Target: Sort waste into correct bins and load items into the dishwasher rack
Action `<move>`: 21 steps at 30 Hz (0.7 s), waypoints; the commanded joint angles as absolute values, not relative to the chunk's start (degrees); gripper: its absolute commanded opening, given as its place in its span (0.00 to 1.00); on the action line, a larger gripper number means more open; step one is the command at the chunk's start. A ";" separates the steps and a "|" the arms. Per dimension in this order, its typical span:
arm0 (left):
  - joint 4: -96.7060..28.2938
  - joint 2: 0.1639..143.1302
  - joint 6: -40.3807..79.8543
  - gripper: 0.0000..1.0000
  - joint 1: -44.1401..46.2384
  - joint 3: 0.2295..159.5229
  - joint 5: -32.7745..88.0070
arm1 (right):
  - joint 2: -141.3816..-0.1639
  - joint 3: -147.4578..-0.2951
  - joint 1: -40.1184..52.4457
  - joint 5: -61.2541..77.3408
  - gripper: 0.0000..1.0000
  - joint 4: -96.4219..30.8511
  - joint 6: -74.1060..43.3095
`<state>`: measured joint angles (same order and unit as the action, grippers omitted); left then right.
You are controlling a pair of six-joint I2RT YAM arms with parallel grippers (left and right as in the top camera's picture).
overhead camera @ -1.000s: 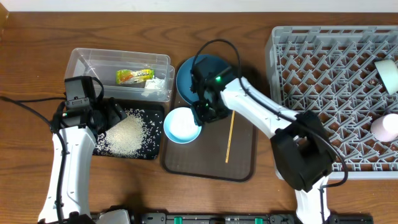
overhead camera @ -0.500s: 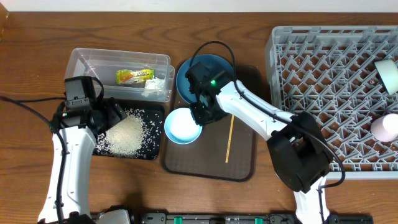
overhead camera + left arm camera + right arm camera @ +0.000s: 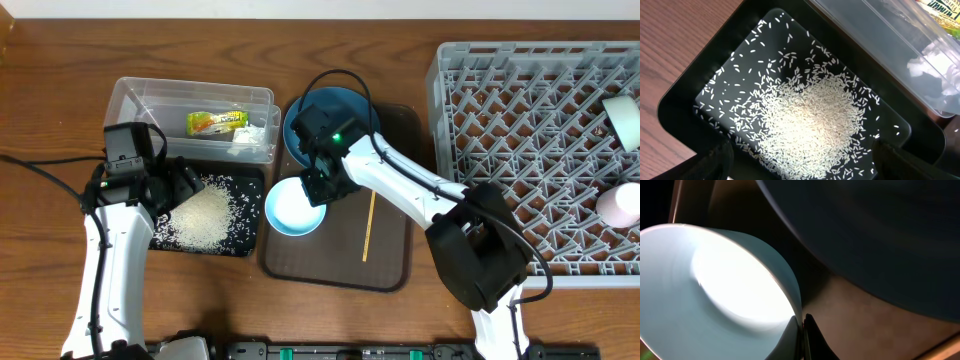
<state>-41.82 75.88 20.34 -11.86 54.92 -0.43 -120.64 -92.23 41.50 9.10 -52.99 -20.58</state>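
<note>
The right gripper point(image 3: 803, 330) pinches the thin, smooth rim of the glossy light blue bowl point(image 3: 290, 208) at the brown tray's point(image 3: 390, 262) left edge (beside the round dark blue plate point(image 3: 294, 135)). The left gripper point(image 3: 805, 167), fingers spread wide, hangs over loose white rice grains point(image 3: 812, 120) heaped in the matte black tray point(image 3: 677, 107).

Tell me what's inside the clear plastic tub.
A snack wrapper and a crumpled white tissue lie in the clear tub; the left arm hides its near-left corner.
</note>
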 commanded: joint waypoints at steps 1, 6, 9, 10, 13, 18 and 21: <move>-41.95 75.59 20.43 0.91 -12.05 55.51 -1.10 | -121.78 -92.07 41.93 7.97 0.01 -53.41 -20.75; -41.95 75.59 20.43 0.91 -12.05 55.51 -1.10 | -119.98 -92.14 41.32 6.11 0.01 -54.89 -20.03; -41.95 75.59 20.43 0.91 -12.05 55.51 -1.10 | -116.42 -92.14 40.25 3.38 0.01 -55.70 -18.76; -41.95 75.59 20.45 0.91 -12.05 55.51 -1.10 | -114.87 -92.14 39.68 2.35 0.01 -55.81 -18.28; -41.98 75.59 20.43 0.91 -12.05 55.51 -1.10 | -109.82 -92.14 37.65 -1.87 0.01 -55.77 -17.69; -41.95 75.59 20.45 0.91 -12.05 55.51 -1.10 | -101.84 -92.14 33.01 -14.50 0.01 -54.98 -17.72; -41.95 75.59 20.43 0.91 -12.05 55.51 -1.10 | -98.63 -92.14 29.36 -24.53 0.01 -53.56 -17.74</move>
